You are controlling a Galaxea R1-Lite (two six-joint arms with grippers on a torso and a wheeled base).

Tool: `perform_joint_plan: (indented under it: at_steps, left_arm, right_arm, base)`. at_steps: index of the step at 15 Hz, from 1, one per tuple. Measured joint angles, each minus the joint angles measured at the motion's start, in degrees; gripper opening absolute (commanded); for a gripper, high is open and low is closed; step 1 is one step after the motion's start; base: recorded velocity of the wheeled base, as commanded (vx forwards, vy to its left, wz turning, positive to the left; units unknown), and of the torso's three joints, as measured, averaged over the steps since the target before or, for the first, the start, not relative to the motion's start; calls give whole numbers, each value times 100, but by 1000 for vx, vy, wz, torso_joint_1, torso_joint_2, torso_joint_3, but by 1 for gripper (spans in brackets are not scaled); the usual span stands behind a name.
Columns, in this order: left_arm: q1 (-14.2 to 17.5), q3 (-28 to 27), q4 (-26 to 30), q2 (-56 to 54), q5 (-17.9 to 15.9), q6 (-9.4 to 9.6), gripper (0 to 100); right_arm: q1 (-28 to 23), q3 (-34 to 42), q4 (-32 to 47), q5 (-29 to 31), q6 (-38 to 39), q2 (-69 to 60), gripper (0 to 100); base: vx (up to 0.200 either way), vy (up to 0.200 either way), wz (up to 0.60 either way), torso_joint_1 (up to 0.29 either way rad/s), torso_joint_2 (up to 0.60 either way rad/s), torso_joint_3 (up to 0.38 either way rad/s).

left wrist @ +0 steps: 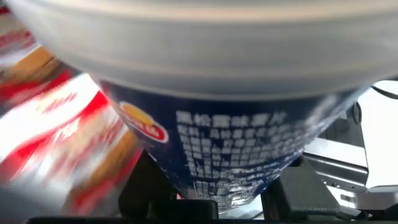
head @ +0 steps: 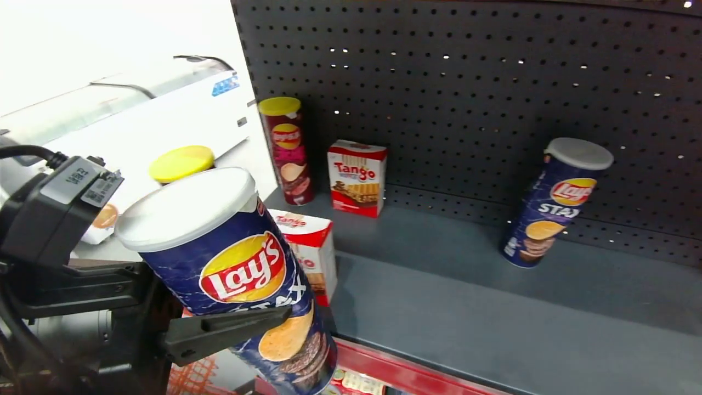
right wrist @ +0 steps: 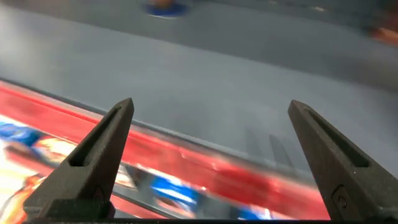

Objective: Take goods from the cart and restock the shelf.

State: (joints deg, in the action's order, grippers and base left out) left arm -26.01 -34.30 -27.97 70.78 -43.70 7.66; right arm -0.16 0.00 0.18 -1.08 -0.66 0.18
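Note:
My left gripper [head: 247,310] is shut on a blue chip can [head: 241,269] with a white lid, held tilted at the shelf's front left corner. From the left wrist, the same blue chip can [left wrist: 230,149] sits between the dark fingers of the left gripper [left wrist: 217,199]. The grey shelf [head: 466,307] carries a second blue can [head: 554,208], leaning at the back right. My right gripper [right wrist: 211,162] is open with nothing between its fingers [right wrist: 93,162], hovering over the shelf's front edge and its red strip [right wrist: 186,162].
On the shelf's left stand a dark red can with a yellow lid [head: 287,151] and two red-and-white wafer boxes [head: 356,178] [head: 310,252]. Behind the held can shows another yellow lid [head: 182,163]. A black pegboard [head: 466,82] backs the shelf. A white chest freezer [head: 137,109] is far left.

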Motion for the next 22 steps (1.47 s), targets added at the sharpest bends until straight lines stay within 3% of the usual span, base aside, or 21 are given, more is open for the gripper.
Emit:
perform_joint_plan:
  at_steps: [3, 13, 18, 22]
  left_arm:
    - [6, 2, 5, 37, 2, 0, 0]
    - [52, 110, -4, 50, 32, 4, 0]
    - [37, 104, -6, 52, 148, 282, 0]
    - [79, 228, -13, -17, 288, 274, 0]
  right_arm:
    - [0, 0, 0, 0, 0, 0, 100]
    - [0, 0, -7, -2, 0, 0, 100]
    - [6, 0, 13, -6, -10, 0, 100]
    - [11, -44, 13, -22, 52, 22, 100]
  base:
    - [0, 0, -600, 2, 1, 4]
    - [0, 0, 0, 0, 0, 0]
    - [0, 0, 0, 0, 0, 0]
    - [0, 0, 0, 0, 0, 0]
